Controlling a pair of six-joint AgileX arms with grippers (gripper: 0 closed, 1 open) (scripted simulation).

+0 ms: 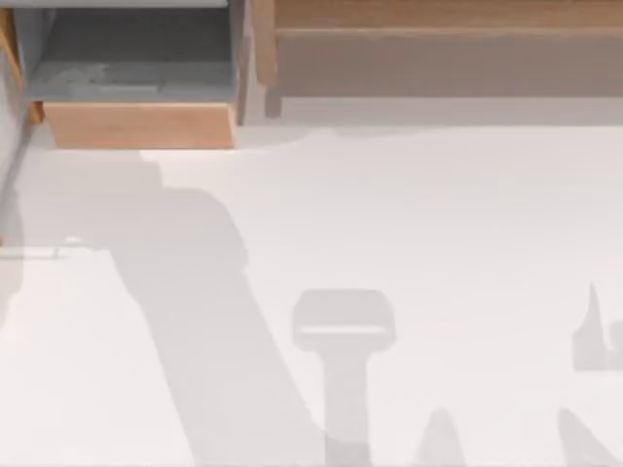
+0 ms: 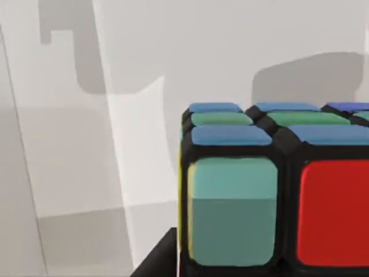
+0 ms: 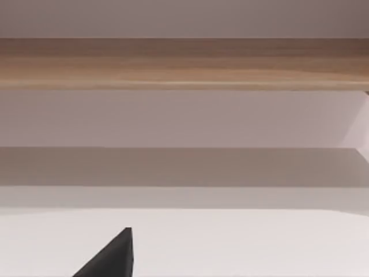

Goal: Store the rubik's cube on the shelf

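One long wooden shelf (image 1: 438, 24) runs along the far edge in the top view, toward the right. It is light brown with a plain tan front board. One wooden box (image 1: 136, 88) with a grey inside sits just left of it, and a small gap keeps them apart. The white surface (image 1: 438, 214) in front is smooth and flat, with soft grey shadows lying across it.

One rubik's cube (image 2: 271, 190) shows very close in the left wrist view. It has a black grid and shiny square stickers: one red, some blue, some green, and a thin yellow edge. A black piece of the left end effector (image 2: 158, 259) pokes in beside the cube's bottom corner. I cannot tell if it is pinching the cube.

One shelf shows in the right wrist view, with its brown wooden board across the top. One dark pointed tip of the right end effector (image 3: 112, 257) sits low over the white surface. I cannot tell if it is spread or pressed together.
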